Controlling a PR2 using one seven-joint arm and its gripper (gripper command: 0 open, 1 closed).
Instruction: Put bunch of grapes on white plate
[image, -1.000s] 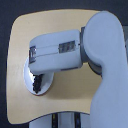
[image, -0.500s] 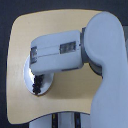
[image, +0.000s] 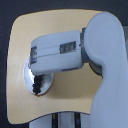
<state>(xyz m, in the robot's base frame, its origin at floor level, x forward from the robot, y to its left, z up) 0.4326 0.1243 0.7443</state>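
Your gripper (image: 39, 79) hangs over the white plate (image: 26, 75); you cannot tell its grip.
The bunch of grapes (image: 36, 86) sits at the plate's seven o'clock; the arm (image: 95, 55) has barely shifted since before.

Legible text: none. Dark rectangular patches on the arm's forearm casing (image: 55, 52) are too blurred to read. No labels, numbers or signs elsewhere.

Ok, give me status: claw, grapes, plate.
Claw over white plate, open or shut unclear. Bunch of grapes at claw tip on plate. Arm hides part of plate.
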